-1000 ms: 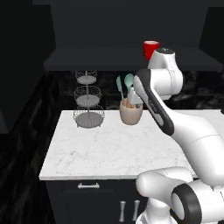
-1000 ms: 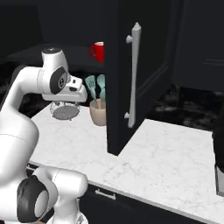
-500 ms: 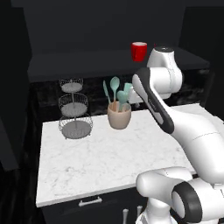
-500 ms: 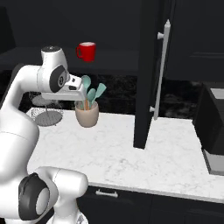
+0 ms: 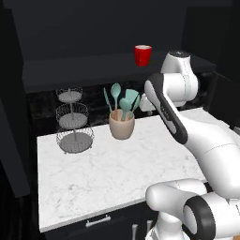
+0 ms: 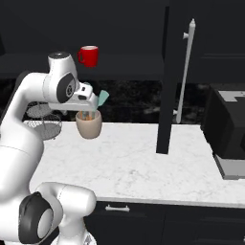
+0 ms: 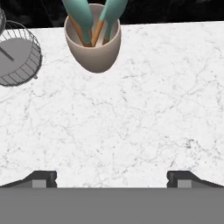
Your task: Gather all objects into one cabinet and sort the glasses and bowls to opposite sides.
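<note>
the base has rolled left, swinging the whole view. end effector [image 7: 112, 177] spread, holding nothing, over the bench [image 7: 144, 109]; red mug [image 5: 143, 55] seemingly on the cabinet [image 5: 70, 68] shelf, untouched.

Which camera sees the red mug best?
The right base view: the red mug sits unblocked on the dark shelf with its handle showing. The left base view shows it too, about the same size, with no handle visible.
</note>
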